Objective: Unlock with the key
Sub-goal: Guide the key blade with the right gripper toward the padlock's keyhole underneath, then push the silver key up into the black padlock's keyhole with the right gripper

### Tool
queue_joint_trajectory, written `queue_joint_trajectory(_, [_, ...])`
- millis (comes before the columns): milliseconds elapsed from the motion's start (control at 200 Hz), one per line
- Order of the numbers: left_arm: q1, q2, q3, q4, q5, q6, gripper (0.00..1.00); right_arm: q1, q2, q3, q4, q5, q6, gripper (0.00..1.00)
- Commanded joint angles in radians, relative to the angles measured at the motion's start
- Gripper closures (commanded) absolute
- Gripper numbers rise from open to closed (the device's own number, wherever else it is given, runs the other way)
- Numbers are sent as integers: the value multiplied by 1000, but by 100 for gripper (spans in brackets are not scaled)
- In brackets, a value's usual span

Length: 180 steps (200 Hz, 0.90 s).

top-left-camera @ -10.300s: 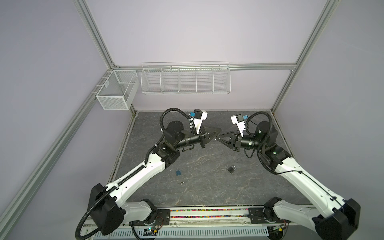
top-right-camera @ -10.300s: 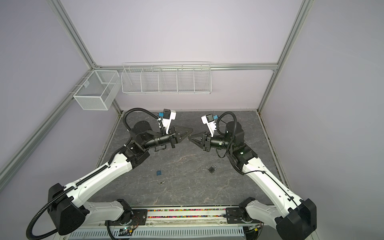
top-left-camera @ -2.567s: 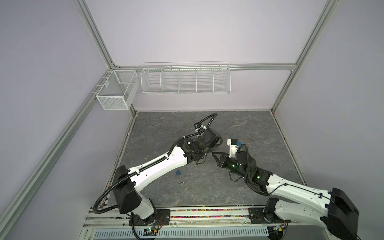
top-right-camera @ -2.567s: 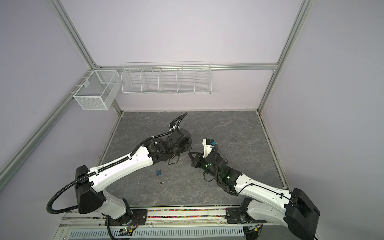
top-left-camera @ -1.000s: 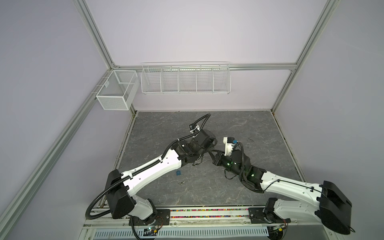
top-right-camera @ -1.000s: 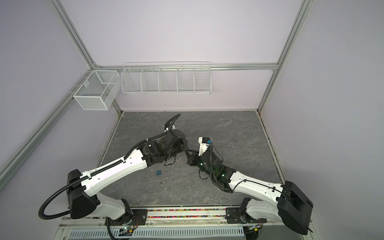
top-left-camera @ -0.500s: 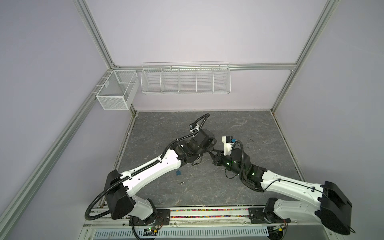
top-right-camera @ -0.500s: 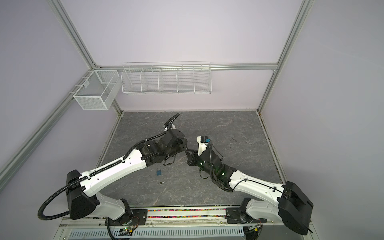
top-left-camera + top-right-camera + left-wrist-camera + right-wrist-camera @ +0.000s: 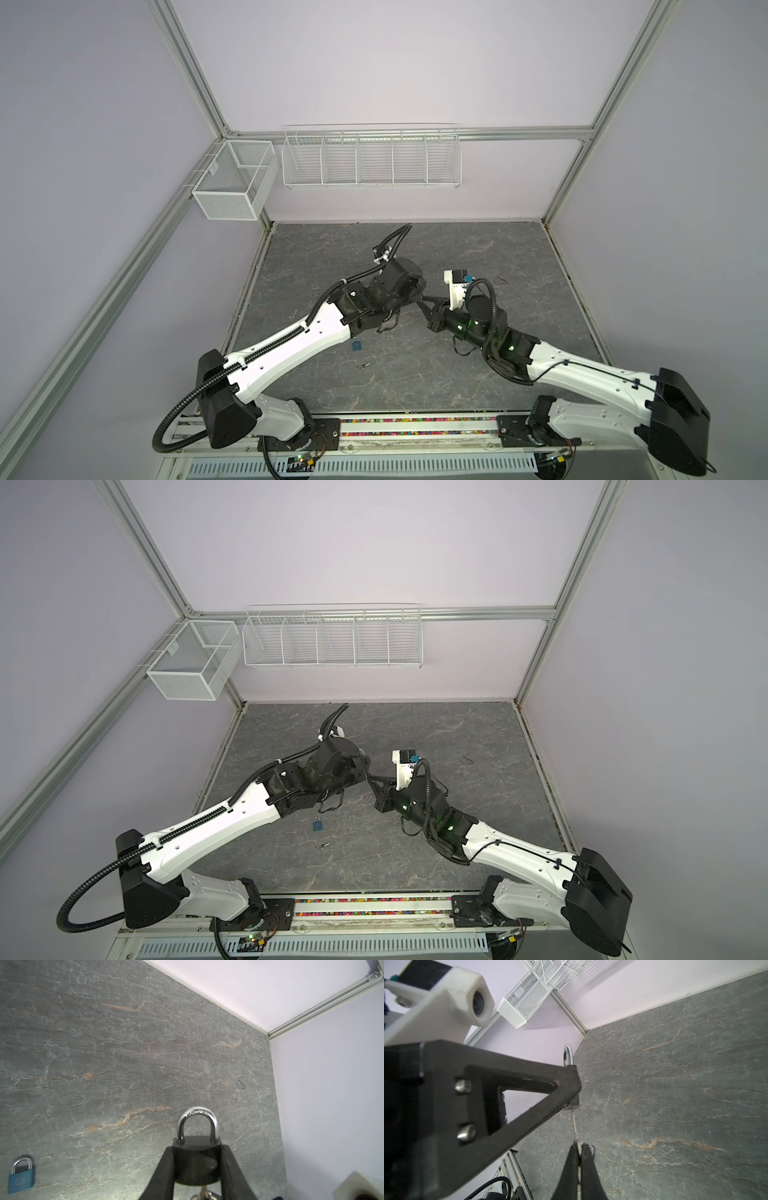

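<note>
Top views: left gripper (image 9: pixel 419 297) and right gripper (image 9: pixel 427 308) meet tip to tip over the middle of the bench (image 9: pixel 519 257). The left arm reaches in from 8 o'clock, the right arm from 4 o'clock. What sits between the tips is too small to make out here. A blue padlock (image 9: pixel 356 345) lies flat on the bench at 8 o'clock from that meeting point, beside the left forearm and apart from both grippers. A small metal item (image 9: pixel 364 365) lies near it at its 5 o'clock. Both top views show the same layout. On the walls, a wire rack (image 9: pixel 372 160) hangs at 12 o'clock and a mesh box (image 9: pixel 232 183) at 10 o'clock. Left wrist view: the left gripper's jaws stand narrow, clamped on the two sides of the black padlock (image 9: pixel 196 1167). Its steel shackle (image 9: pixel 197 1120) points away from the wrist, with both legs seated in the body. The key (image 9: pixel 204 1190) shows at the underside of the body between the fingers, partly cut off by the frame edge. The blue padlock lies on the bench well apart, shackle closed. Right wrist view: the right gripper's jaws are pinched fully together on the key. The blade runs straight from the tips to the underside of the black padlock, and I cannot tell how deep it sits. A left gripper finger (image 9: pixel 519 1095) covers most of the lock, so only the shackle loop and a corner of the body show. The left wrist camera (image 9: pixel 475 1003) sits above that finger.
</note>
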Motion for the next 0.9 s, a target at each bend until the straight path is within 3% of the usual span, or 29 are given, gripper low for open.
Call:
queue_joint_trajectory(0, [-8,-1,-12,-50,34,-30,100,18,-22,40,115,45,-43,94])
queue_joint_trajectory(105, [-8,-4,-4,-116,1,-63,100,26,-28,50,106,76,-60,94])
queue_joint_trajectory(210, [-8,-41,-62,-29,19,-125,100,59,0,39,171,115,-97,94])
queue_joint_trajectory(520, [-8,-69,-78,22,47,-182,100,64,61,34,328,70,-125,94])
queue_joint_trajectory(735, [-8,-70,-87,30,71,-185,100,65,52,97,179,86,-190,94])
queue_joint_trajectory(895, [-10,-63,-84,59,105,-180,100,59,55,93,199,86,-206,94])
